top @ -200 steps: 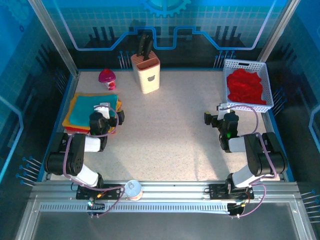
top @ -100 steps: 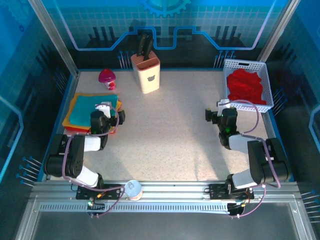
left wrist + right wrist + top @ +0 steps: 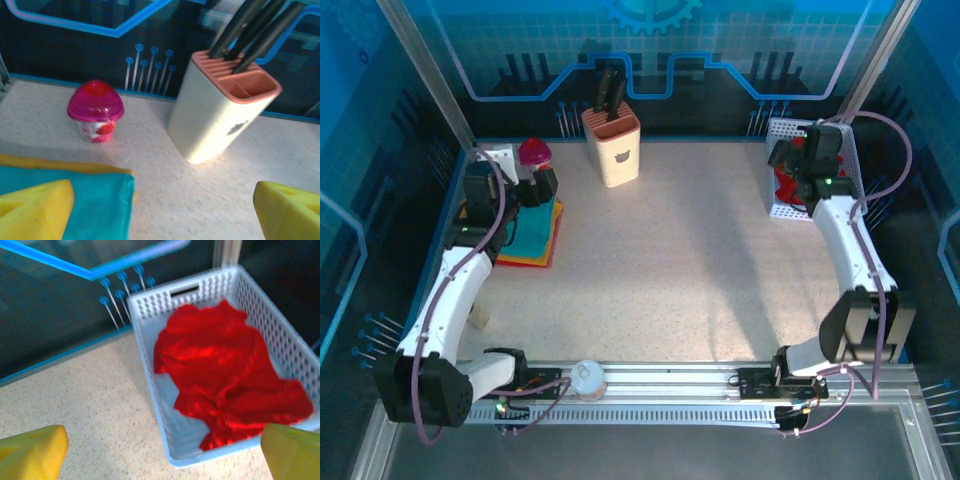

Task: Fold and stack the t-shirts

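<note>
Across the far right corner of the speckled table (image 3: 670,260) sits one white plastic basket (image 3: 148,362), rectangular, walls perforated, hard by the table's right edge. One red shirt (image 3: 225,375) lies crumpled inside it, soft and creased, covering most of the floor.

Far left: one flat folded stack. A teal shirt (image 3: 95,200) is on top with a yellow shirt (image 3: 60,164) showing as a thin edge beneath. I cannot count the lower layers.

A wide stretch of tabletop runs open between stack and basket.

At the far edge, middle, stands one cream knife block (image 3: 215,115), a smooth slab with a salmon top and three dark handles. One small cup (image 3: 96,110) with a magenta dome lid stands just beyond the stack.

My right gripper (image 3: 162,452) hangs over the basket's left side, yellow fingers spread wide, holding nothing. My left gripper (image 3: 162,215) hangs over the stack's far end, near the cup, fingers likewise spread and holding nothing.
</note>
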Tool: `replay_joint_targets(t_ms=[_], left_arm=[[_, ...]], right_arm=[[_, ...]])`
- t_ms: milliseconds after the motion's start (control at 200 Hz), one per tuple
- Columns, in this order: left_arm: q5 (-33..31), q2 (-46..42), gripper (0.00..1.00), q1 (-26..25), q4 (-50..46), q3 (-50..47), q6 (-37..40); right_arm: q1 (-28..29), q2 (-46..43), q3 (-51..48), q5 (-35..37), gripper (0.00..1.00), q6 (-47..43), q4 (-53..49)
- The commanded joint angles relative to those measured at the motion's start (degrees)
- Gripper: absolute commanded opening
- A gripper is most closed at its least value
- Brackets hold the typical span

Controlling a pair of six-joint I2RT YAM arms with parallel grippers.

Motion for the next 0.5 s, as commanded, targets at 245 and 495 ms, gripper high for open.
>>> replay_joint_targets(t_ms=[245,495], left_arm=[[8.08,-8.38,0.92,-2.93,-26.48,-1.58,-4.55],[10.5,-10.88,0.92,-3.6,-30.96,-2.79,-5.75]], right_arm=[[-7.09,29.84,22.87,-7.73,0.96,9.29,-20.67],[-8.34,41.96,32.57,-6.86,0.93,8.97,-24.29]])
